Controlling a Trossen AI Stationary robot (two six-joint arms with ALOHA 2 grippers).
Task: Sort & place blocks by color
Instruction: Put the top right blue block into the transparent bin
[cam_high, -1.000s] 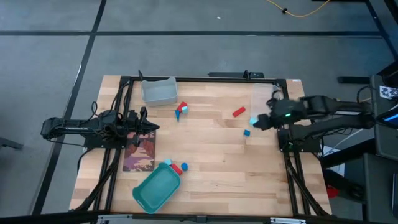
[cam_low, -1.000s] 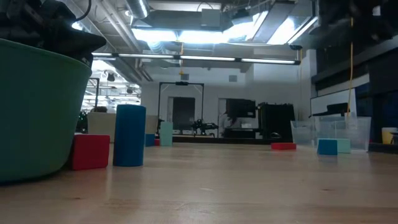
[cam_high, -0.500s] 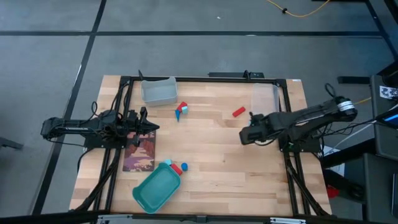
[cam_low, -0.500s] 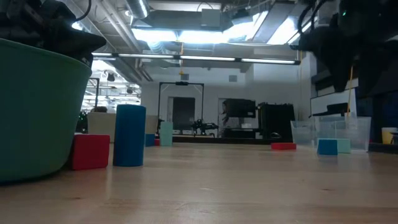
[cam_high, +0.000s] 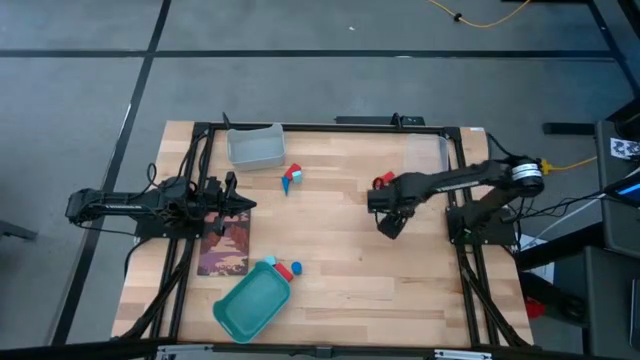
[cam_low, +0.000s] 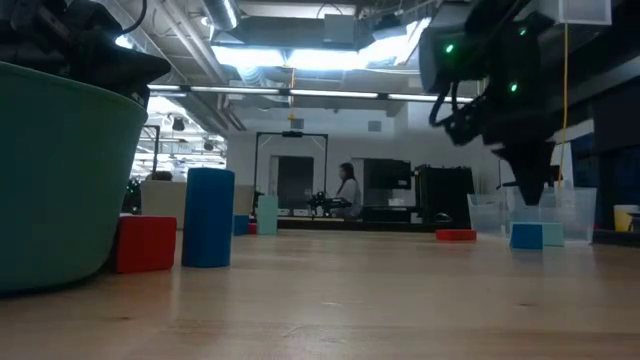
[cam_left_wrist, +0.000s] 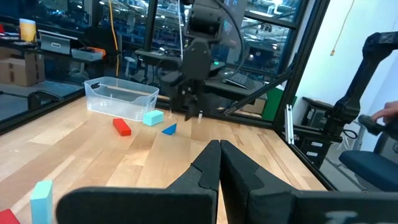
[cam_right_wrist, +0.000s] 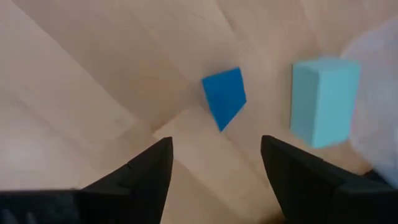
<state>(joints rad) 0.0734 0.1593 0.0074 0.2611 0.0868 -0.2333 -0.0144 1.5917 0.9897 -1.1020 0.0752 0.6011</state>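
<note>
Wooden table (cam_high: 340, 270): right pincer (cam_right_wrist: 214, 155) spread wide above blue block (cam_right_wrist: 224, 96); left pincer (cam_left_wrist: 219, 163) closed.

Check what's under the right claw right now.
Under the open right claw: a dark blue block on bare wood, a light cyan block beside it, apart. Neither is gripped. From above, the arm covers both blocks.
</note>
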